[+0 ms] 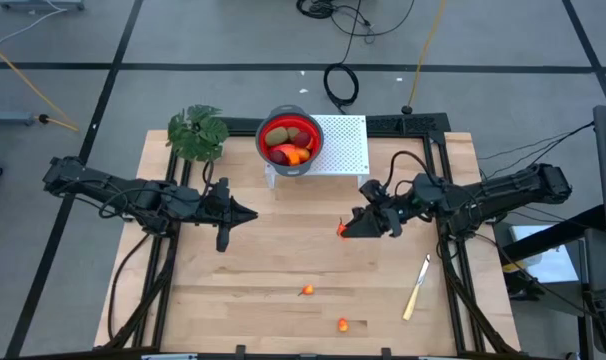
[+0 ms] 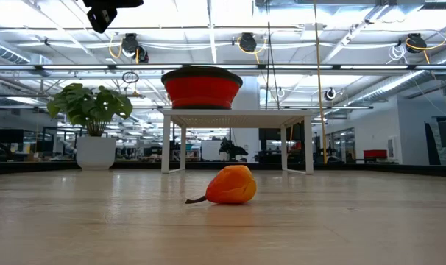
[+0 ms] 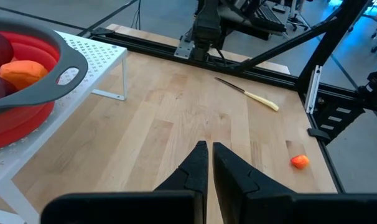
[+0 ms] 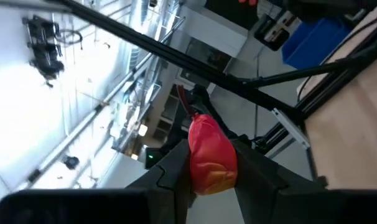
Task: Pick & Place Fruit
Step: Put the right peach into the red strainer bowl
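Right gripper [image 1: 345, 229]: above the middle of the table [image 1: 283, 270], fingers closed on a longer red-orange fruit [image 4: 210, 155], which fills the gap between them in the right wrist view. The wrist camera points up at the ceiling, so the gripper appears tilted.

Left gripper [image 3: 207, 163]: waiting over the left half of the table, fingers pressed together, empty.

Red bowl [image 1: 308, 128]: on a white perforated stand [image 1: 345, 145] at the far edge, already holding olive-brown, dark red and orange fruit.

Loose fruit: two small orange pieces on the near part of the table [image 1: 306, 291] [image 1: 343, 324].

Also present: knife [image 1: 416, 288] at right, leafy plant [image 1: 197, 132] at far left.

Risk, judged: the held fruit is smooth and pinched near one end; a tilt or jolt on the way to the bowl could let it slip. Coming in low could catch the bowl's rim and shift it on the stand.
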